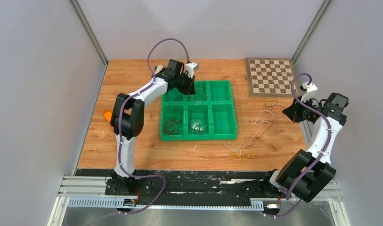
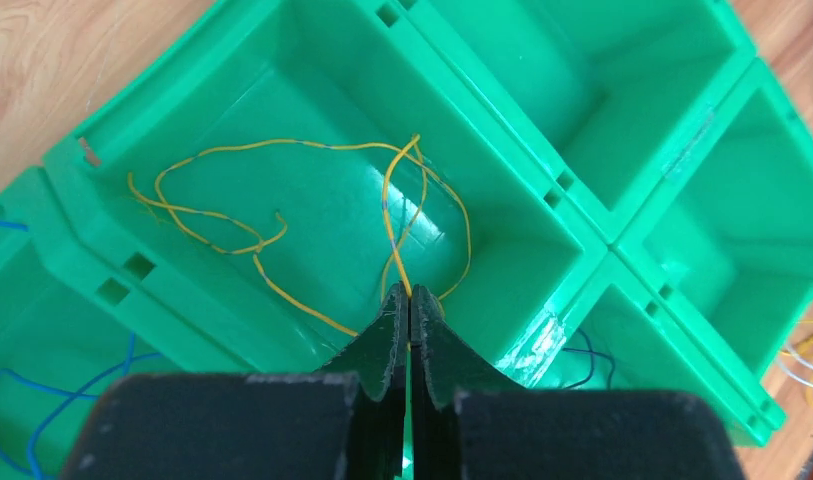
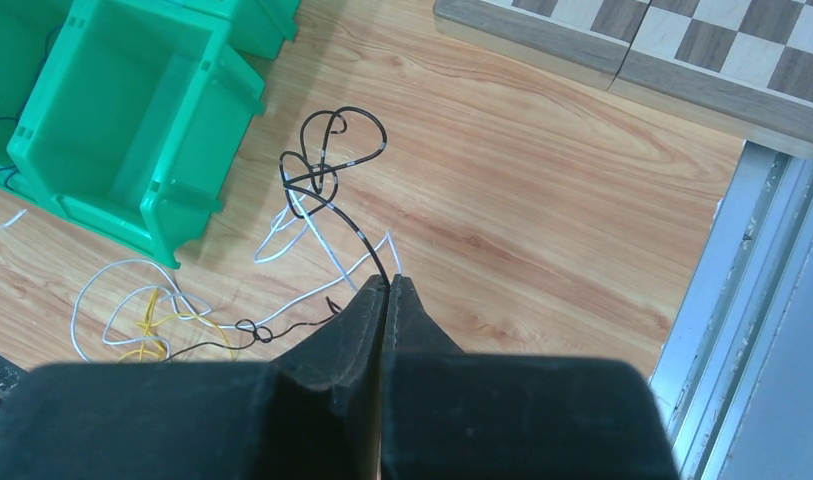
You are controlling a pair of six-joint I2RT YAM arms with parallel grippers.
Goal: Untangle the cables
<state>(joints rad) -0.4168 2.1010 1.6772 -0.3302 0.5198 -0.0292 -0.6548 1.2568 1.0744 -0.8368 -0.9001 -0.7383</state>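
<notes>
My left gripper (image 2: 410, 292) is shut on a yellow cable (image 2: 272, 143), whose loops lie in a back compartment of the green tray (image 2: 582, 215). In the top view that gripper (image 1: 189, 87) hangs over the tray's back row. My right gripper (image 3: 387, 280) is shut on a black cable (image 3: 357, 232) that rises from the table, knotted with a white cable (image 3: 317, 290). A yellow cable (image 3: 147, 325) is tangled with them near the tray's front right corner. A dark red cable (image 1: 172, 125), a black one (image 1: 198, 125) and a blue one (image 2: 22, 400) lie in other compartments.
An open chessboard (image 1: 270, 76) lies at the back right. An orange object (image 1: 106, 115) sits by the left arm at the table's left edge. Grey walls close both sides, and a metal rail (image 3: 742, 300) runs along the right edge.
</notes>
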